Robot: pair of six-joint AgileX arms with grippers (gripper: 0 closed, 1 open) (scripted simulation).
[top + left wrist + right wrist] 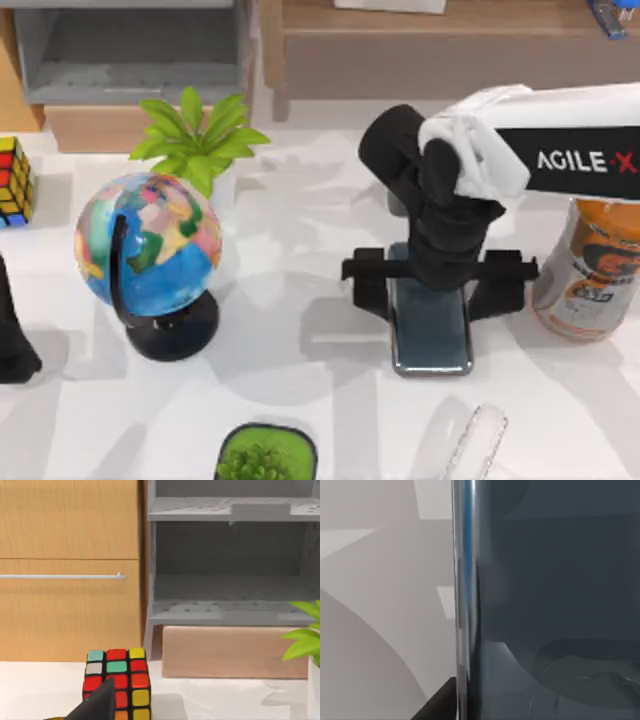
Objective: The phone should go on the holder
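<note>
White worktop (pixel 300 400), cluttered: our right hand (pixel 437 265) sits over the phone (pixel 432 325), which is between its black fingers; grip state unreadable. Possibly a carrying step; if so, next likely moving the phone on. Left hand (pixel 12 340) parked left.

Globe (pixel 150 245), puzzle cube (pixel 14 182), potted plant (pixel 197 135)

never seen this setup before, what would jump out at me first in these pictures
The right arm reaching in from the top view's right, its gripper down over the phone, which sits between the black fingers right of centre. Next, the colourful globe at the left, with a green plant behind it and a puzzle cube at the left edge. The left arm is parked at the left edge.
</note>
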